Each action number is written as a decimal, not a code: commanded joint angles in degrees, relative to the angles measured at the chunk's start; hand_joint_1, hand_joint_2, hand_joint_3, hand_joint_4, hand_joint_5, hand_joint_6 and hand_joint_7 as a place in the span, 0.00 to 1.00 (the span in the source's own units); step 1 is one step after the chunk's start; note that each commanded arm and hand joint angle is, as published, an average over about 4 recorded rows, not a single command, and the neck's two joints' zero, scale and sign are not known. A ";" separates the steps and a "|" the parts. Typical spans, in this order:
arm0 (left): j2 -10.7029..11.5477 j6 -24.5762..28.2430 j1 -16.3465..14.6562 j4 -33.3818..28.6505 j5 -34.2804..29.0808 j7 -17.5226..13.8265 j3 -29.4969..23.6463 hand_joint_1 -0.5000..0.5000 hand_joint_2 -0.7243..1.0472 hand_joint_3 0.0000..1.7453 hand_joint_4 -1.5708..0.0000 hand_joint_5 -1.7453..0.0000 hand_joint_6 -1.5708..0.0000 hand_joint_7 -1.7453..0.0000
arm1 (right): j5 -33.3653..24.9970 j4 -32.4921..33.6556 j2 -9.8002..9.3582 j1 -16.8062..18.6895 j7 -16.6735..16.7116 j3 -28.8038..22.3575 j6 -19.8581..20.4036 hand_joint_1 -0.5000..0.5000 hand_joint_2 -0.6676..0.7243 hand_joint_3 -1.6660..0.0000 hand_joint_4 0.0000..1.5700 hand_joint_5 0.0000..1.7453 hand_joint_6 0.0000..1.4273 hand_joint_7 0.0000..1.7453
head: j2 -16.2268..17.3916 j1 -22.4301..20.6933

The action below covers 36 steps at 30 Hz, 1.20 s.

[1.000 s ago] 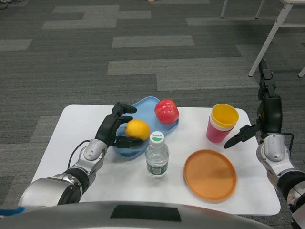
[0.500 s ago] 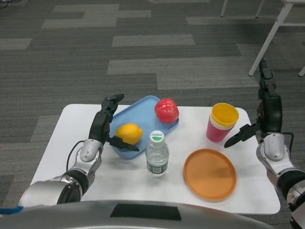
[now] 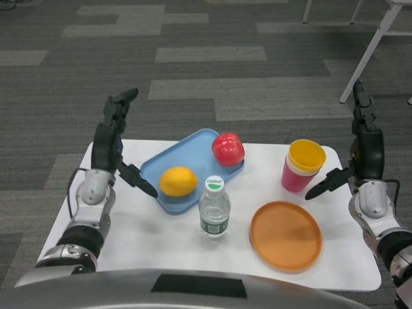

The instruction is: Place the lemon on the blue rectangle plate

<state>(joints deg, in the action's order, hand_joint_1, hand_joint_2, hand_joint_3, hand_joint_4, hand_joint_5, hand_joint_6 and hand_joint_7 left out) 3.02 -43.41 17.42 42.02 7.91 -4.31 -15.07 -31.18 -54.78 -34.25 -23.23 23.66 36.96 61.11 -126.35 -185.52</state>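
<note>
On the blue plate, near its front-left corner, sits the lemon, resting free w/ nothing touching it; a red apple sits at the plate's far-right end, well apart from the lemon; plate lies angled on the white table, left of centre. Left hand is raised over the table's left edge, just left of the plate, fingers apart and pointing up, thumb stretched down-right toward the plate's near-left edge but clear of the lemon; holds nothing. Right hand is up by the table's right edge, fingers extended upward, thumb jutting left toward the cups; empty, touching nothing. Just in front of the plate stands a clear water bottle w/ white cap, upright, close to the lemon but off the plate. Right of the bottle lies a round orange plate, flat; behind it a yellow cup nested in a pink cup, upright, near the right thumb. Grey patterned carpet beyond; white table legs at top right.
</note>
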 commanded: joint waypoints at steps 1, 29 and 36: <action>0.82 6.63 -1.47 -7.79 -0.68 -5.69 -0.66 0.00 0.05 0.05 1.00 0.88 0.92 0.34 | -0.29 -0.15 -0.47 -1.11 0.16 0.19 -0.11 0.04 0.95 1.00 0.00 0.00 0.00 0.00 | 0.04 -0.10; 3.13 19.95 -4.37 -27.83 -7.74 -14.76 0.44 0.00 0.30 0.05 1.00 0.88 0.87 0.16 | -0.29 -0.41 -0.64 -2.43 0.16 1.36 -0.20 0.04 0.95 1.00 0.00 0.00 0.00 0.00 | -0.64 -0.31; 3.02 19.99 -4.06 -27.85 -7.17 -14.76 0.64 0.00 0.30 0.05 1.00 0.88 0.88 0.16 | -0.29 -0.50 -0.64 -2.43 0.16 1.18 -0.20 0.04 0.95 1.00 0.00 0.00 0.00 0.00 | -1.36 -0.40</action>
<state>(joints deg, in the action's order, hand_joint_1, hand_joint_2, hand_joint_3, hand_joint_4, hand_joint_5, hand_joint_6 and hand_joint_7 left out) 5.38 -23.84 13.05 14.83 0.60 -19.12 -14.48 -31.17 -54.92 -34.26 -24.55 23.67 38.04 60.99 -127.61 -185.93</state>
